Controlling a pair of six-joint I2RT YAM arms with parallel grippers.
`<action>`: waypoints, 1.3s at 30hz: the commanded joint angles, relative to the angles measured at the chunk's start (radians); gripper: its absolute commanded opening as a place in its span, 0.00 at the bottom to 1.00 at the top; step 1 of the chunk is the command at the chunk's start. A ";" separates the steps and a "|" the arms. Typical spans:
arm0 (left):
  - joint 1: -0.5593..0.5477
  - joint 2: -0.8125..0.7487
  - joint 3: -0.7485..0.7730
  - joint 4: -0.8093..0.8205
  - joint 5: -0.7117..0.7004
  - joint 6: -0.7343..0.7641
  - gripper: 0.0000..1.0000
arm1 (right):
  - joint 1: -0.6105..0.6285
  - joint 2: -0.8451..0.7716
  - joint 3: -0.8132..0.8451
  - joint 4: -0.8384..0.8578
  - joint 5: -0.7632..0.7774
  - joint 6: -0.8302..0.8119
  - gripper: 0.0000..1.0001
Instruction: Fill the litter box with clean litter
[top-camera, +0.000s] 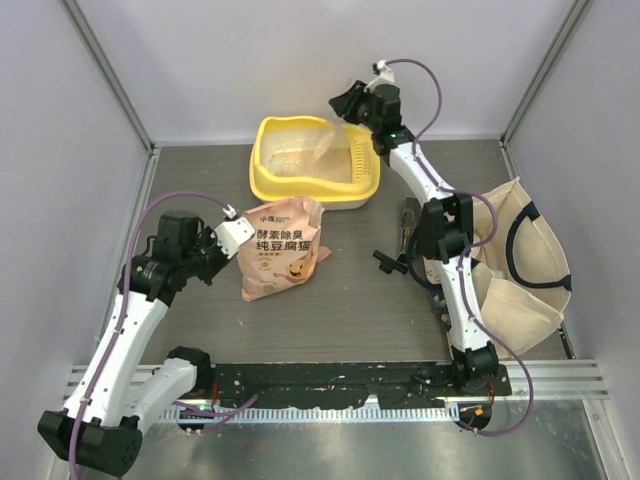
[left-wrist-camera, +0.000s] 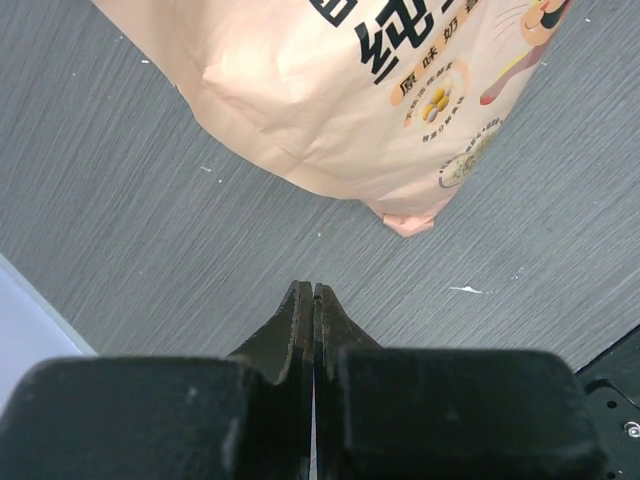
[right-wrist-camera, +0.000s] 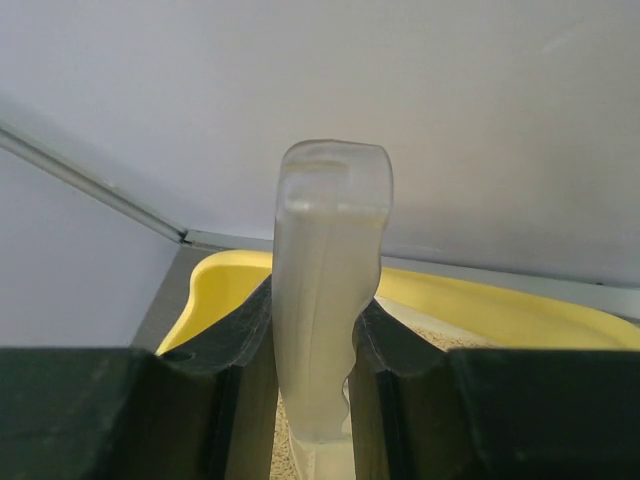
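The yellow litter box (top-camera: 264, 181) stands at the back of the table with pale beige litter (top-camera: 292, 161) in it and a slotted grid built into its right rim. My right gripper (top-camera: 352, 101) is above the box, shut on the handle of a translucent scoop that points down into it. The right wrist view shows the scoop's handle pinched in the gripper (right-wrist-camera: 315, 296), with the box rim (right-wrist-camera: 215, 285) and litter (right-wrist-camera: 565, 345) below. The peach-orange litter bag (top-camera: 280, 245) lies in front of the box. My left gripper (left-wrist-camera: 313, 292) is shut and empty, just short of that bag (left-wrist-camera: 330, 90).
A cream canvas tote (top-camera: 522, 262) with dark handles lies at the right, beside the right arm. Dark tools (top-camera: 409, 226) lie on the table between the peach bag and the tote. Grey walls enclose the back and sides.
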 joint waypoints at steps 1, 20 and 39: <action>-0.002 -0.040 0.008 -0.010 0.040 0.001 0.00 | 0.109 0.011 0.124 0.108 0.125 -0.265 0.01; -0.002 -0.115 -0.002 0.038 0.129 -0.013 0.00 | 0.126 -0.535 -0.471 0.262 0.080 -0.662 0.01; -0.003 -0.162 -0.058 0.110 0.178 -0.044 0.00 | 0.087 -0.953 -1.069 -0.686 -0.678 -0.838 0.14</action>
